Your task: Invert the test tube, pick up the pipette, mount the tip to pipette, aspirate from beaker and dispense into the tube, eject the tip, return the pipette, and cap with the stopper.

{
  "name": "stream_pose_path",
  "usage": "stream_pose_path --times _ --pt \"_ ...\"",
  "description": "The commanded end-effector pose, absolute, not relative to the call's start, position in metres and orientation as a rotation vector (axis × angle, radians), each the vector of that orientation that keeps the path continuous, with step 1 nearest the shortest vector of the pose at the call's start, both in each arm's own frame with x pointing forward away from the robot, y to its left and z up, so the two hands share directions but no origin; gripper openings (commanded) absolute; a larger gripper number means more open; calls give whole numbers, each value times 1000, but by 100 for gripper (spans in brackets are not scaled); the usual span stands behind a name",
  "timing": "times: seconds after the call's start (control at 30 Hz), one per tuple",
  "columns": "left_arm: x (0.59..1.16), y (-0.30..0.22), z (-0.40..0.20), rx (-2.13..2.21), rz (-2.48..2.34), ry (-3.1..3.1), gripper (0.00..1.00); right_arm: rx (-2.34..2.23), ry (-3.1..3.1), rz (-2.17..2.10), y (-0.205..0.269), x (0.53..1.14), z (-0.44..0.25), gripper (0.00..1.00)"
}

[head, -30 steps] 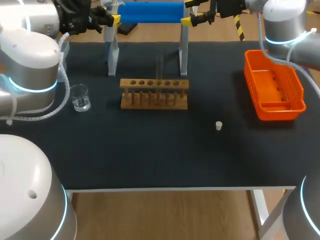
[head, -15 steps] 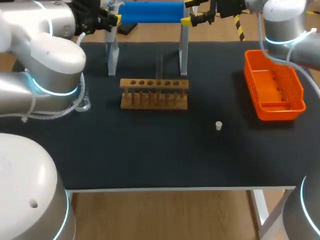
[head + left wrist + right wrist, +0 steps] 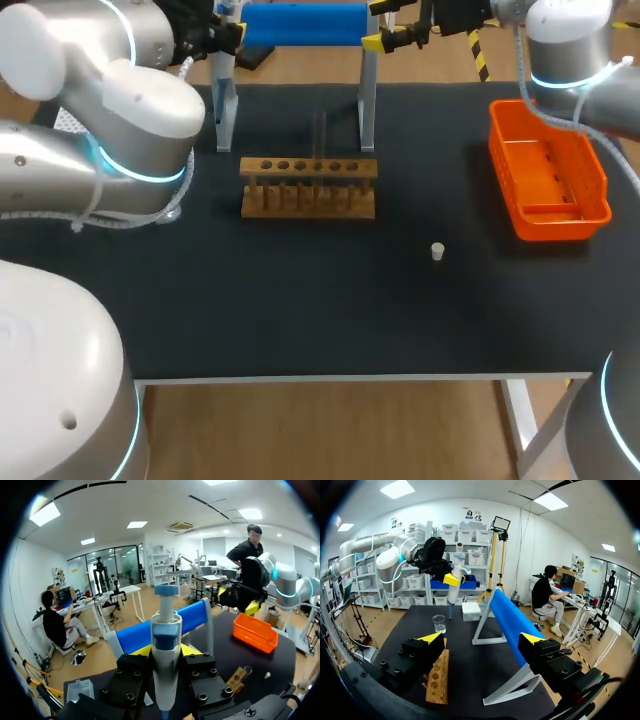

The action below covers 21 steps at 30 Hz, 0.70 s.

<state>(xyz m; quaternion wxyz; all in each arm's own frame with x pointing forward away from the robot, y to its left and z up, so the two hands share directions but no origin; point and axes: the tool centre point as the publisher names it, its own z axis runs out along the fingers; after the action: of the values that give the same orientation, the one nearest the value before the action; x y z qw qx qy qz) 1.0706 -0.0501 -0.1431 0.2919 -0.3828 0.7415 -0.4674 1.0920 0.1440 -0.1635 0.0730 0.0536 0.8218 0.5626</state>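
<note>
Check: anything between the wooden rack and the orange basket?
Head view: bare black mat between wooden rack and orange basket; the small white stopper stands just off that line, toward the table's front edge.

- A laboratory bench set up for robot work: a table [image 3: 300,310] with a black top, and a grey left arm [image 3: 120,110] and right arm [image 3: 565,50] coming in over it.
- A wooden rack [image 3: 308,186] with a row of holes for test tubes stands near the middle.
- A glass beaker [image 3: 439,623], a pipette [image 3: 165,650] and a small white stopper [image 3: 437,251] are chemistry tools.
- An orange basket [image 3: 548,170] and a stand with a blue bar [image 3: 300,24] sit towards the edges.
</note>
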Motion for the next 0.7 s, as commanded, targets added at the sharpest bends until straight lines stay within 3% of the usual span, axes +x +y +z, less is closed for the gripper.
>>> stream_pose_path --times 0.03,0.7 --pt "1085 -57 -143 -1041 -1216 1977 0 159 2473 1689 143 1093 -163 100" --pt "1114 -67 -151 -1143 -1139 1938 0 159 2473 1689 143 1093 -163 100"
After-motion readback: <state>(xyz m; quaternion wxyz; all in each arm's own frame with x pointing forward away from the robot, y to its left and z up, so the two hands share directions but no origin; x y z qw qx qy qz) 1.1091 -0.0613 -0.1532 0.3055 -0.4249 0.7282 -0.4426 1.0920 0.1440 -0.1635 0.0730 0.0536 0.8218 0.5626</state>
